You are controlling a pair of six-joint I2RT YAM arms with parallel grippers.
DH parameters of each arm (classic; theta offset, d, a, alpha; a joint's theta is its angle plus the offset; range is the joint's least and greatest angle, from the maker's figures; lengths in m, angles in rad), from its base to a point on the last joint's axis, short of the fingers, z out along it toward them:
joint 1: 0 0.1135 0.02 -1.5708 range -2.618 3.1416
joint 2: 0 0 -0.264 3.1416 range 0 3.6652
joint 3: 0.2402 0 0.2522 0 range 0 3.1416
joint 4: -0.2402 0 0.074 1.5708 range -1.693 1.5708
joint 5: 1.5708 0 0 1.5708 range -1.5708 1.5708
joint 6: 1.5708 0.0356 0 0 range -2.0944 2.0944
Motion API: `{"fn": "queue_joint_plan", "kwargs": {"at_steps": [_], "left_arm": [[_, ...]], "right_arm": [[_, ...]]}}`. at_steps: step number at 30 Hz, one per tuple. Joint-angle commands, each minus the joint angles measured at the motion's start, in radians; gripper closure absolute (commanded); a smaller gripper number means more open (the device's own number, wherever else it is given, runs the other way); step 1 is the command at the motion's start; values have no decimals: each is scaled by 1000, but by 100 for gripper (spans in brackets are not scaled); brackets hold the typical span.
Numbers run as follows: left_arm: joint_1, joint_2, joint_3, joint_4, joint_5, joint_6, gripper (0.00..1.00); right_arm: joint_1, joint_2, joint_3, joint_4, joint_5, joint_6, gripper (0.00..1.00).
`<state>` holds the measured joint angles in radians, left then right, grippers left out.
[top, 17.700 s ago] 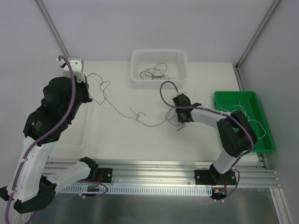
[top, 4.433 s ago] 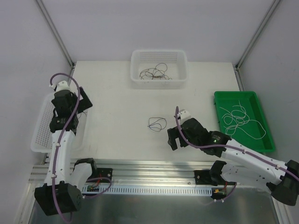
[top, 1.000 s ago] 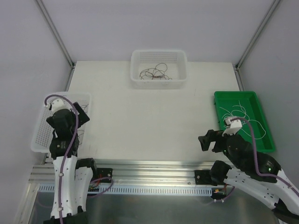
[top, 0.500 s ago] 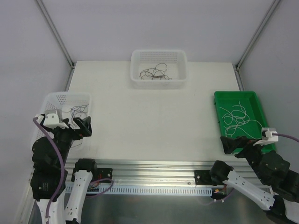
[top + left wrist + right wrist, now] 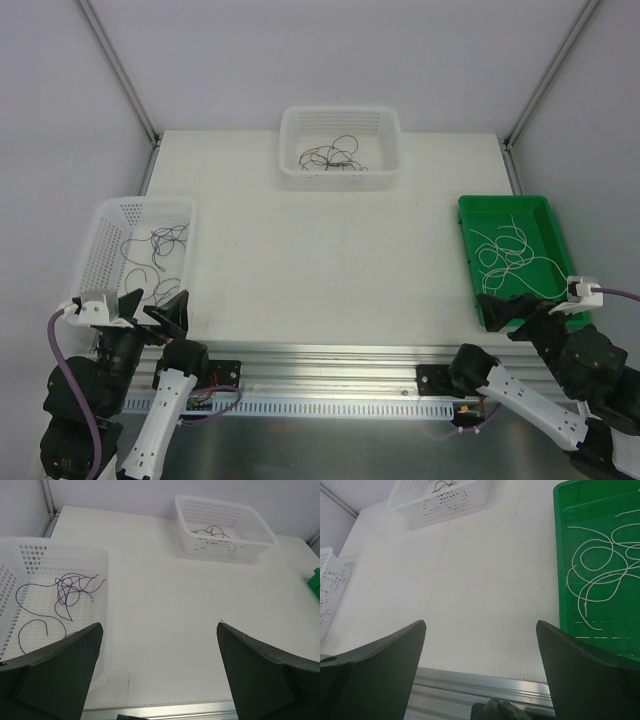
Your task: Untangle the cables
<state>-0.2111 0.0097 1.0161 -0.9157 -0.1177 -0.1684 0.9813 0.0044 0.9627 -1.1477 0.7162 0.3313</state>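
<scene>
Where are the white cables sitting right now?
In the top view, the white cables lie loosely coiled inside the green tray at the table's right edge, just beyond the right claw.

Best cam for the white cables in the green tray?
Right wrist: white cables are large, with loops clear against the green tray. Top external shows all of them, but small. Left wrist catches only a tray corner, no cables there.
</scene>
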Motion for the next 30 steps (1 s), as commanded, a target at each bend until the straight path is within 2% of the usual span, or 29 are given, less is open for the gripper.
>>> {"fn": "queue_joint_plan", "kwargs": {"at_steps": [1,9,30], "left_arm": [[-17,-85,-4,-17,-45,-8,1],[-27,-168,-8,-23,-89,-32,1],[-27,-169,-16,-23,-123,-60,1]], "right_arm": [[3,-188,19,-21,8,18,3],[3,-188,11,-24,-21,26,3],[2,-188,7,-9,-14,9,3]]}}
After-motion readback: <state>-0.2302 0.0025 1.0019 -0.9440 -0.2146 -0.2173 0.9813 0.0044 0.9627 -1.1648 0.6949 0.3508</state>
